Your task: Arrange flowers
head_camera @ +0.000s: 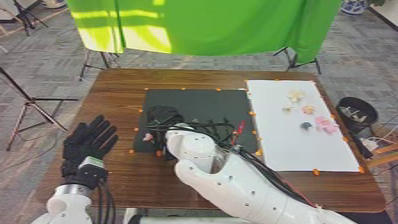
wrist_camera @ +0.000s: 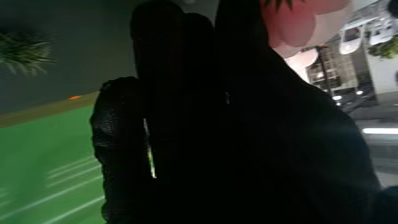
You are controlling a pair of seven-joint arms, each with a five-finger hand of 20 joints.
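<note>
Flower — beside right hand (pink)

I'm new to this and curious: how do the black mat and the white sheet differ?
The black mat is shorter; the white sheet reaches nearer the robot. The right hand is over the black mat, while flowers lie on the white sheet. Both lie on the brown table, with orange markers along their edges.
</note>
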